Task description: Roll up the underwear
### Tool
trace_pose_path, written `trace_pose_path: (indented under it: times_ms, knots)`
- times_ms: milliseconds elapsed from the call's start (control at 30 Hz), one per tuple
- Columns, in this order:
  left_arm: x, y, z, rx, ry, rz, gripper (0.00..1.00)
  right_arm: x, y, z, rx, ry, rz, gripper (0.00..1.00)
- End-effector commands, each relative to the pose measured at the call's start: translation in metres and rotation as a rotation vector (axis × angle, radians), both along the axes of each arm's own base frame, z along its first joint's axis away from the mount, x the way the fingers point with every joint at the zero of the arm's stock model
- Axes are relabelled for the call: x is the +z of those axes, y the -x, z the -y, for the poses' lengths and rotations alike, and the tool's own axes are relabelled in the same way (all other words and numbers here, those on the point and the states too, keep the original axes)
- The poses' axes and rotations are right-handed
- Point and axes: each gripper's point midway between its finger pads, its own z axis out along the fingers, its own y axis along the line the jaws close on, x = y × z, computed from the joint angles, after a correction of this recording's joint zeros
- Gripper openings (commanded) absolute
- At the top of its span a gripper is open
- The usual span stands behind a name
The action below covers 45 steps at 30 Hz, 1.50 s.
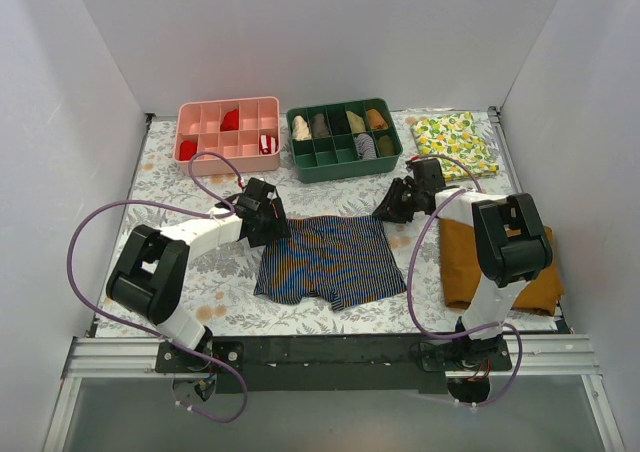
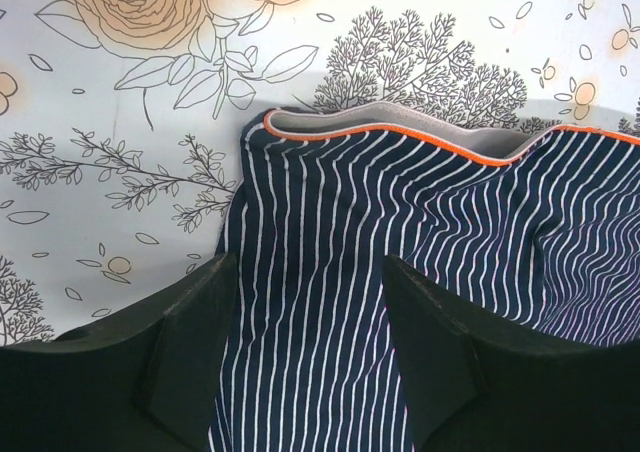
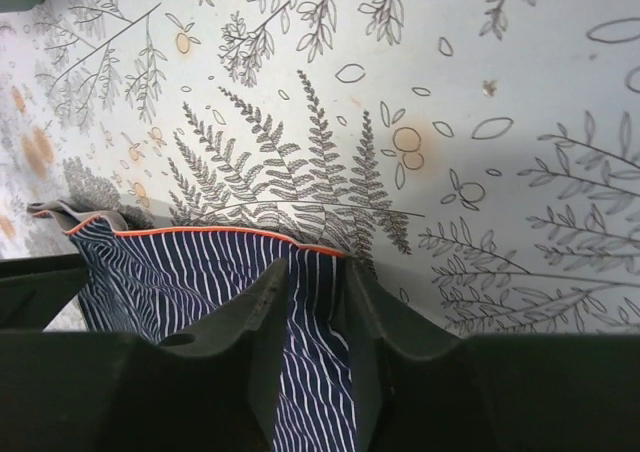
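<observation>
Navy striped soft boxer-short underwear (image 1: 330,260): flat mid-table, waistband far (bare floral tablecloth (image 1: 335,200) beyond). Left gripper (image 2: 310,272): low, jaws apart astride left waistband corner. Right gripper (image 3: 315,272): low, jaws narrowed over right corner; grip unclear.

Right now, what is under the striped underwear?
The flower-printed table cover shows all around the underwear, so it seems to lie directly on that. The part beneath the cloth is covered; whether anything else is there cannot be seen.
</observation>
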Motion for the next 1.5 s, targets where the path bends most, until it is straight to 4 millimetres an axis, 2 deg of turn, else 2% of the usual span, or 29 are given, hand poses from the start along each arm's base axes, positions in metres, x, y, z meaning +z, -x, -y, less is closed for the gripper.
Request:
trace_pose_path:
  times_ms: [0, 33, 133, 267, 533, 733, 767, 800, 867, 900, 1000, 1167, 1233, 1267, 1333, 1367, 1433, 1467]
  knots:
    - [0.006, -0.005, 0.0, -0.006, 0.009, 0.021, 0.59, -0.005, -0.004, -0.005, 0.016, -0.05, 0.008, 0.28]
    - [0.008, -0.008, 0.001, -0.008, 0.013, 0.025, 0.58, -0.003, -0.006, -0.006, 0.02, -0.056, 0.019, 0.19]
    - [0.009, -0.011, 0.001, -0.01, 0.01, 0.03, 0.58, 0.003, -0.015, -0.006, 0.027, -0.07, 0.048, 0.01]
    - [0.012, -0.016, -0.003, -0.001, 0.002, 0.043, 0.58, 0.01, -0.025, -0.006, 0.047, -0.061, 0.099, 0.01]
    - [0.02, -0.029, -0.02, 0.057, -0.024, 0.085, 0.58, 0.044, -0.051, 0.006, 0.0, -0.026, 0.334, 0.01]
    - [0.02, -0.043, -0.025, 0.068, -0.056, 0.105, 0.58, 0.025, -0.054, 0.021, -0.069, 0.046, 0.334, 0.01]
    - [0.017, -0.044, -0.026, 0.065, -0.068, 0.1, 0.58, 0.02, -0.055, 0.02, -0.065, 0.04, 0.328, 0.03]
    - [0.018, -0.046, -0.027, 0.069, -0.075, 0.104, 0.59, 0.022, -0.059, 0.018, -0.052, 0.035, 0.325, 0.13]
    - [0.024, -0.048, -0.026, 0.061, -0.072, 0.119, 0.6, 0.015, -0.056, 0.015, -0.011, 0.045, 0.29, 0.22]
    - [0.029, -0.049, -0.024, 0.053, -0.062, 0.124, 0.61, 0.017, -0.056, 0.014, -0.005, 0.039, 0.294, 0.41]
    - [0.046, -0.049, -0.02, 0.026, -0.035, 0.159, 0.65, 0.029, -0.055, 0.02, -0.012, 0.072, 0.338, 0.59]
    - [0.067, -0.046, -0.004, -0.065, 0.035, 0.193, 0.68, 0.066, -0.057, 0.039, -0.035, 0.175, 0.413, 0.61]
    - [0.067, -0.04, 0.006, -0.118, 0.08, 0.175, 0.65, 0.065, -0.044, 0.04, -0.003, 0.19, 0.376, 0.58]
    - [0.067, -0.039, 0.009, -0.131, 0.095, 0.17, 0.59, 0.074, -0.037, 0.034, 0.025, 0.154, 0.388, 0.56]
    - [0.066, -0.037, 0.017, -0.167, 0.13, 0.166, 0.51, 0.073, -0.022, 0.027, 0.059, 0.12, 0.372, 0.46]
    - [0.065, -0.034, 0.023, -0.189, 0.16, 0.157, 0.4, 0.071, -0.007, 0.02, 0.096, 0.084, 0.357, 0.4]
    - [0.061, -0.032, 0.029, -0.207, 0.187, 0.142, 0.33, 0.069, 0.01, 0.009, 0.144, 0.032, 0.327, 0.25]
    - [0.062, -0.032, 0.034, -0.222, 0.208, 0.143, 0.29, 0.065, 0.023, 0.004, 0.169, 0.018, 0.307, 0.14]
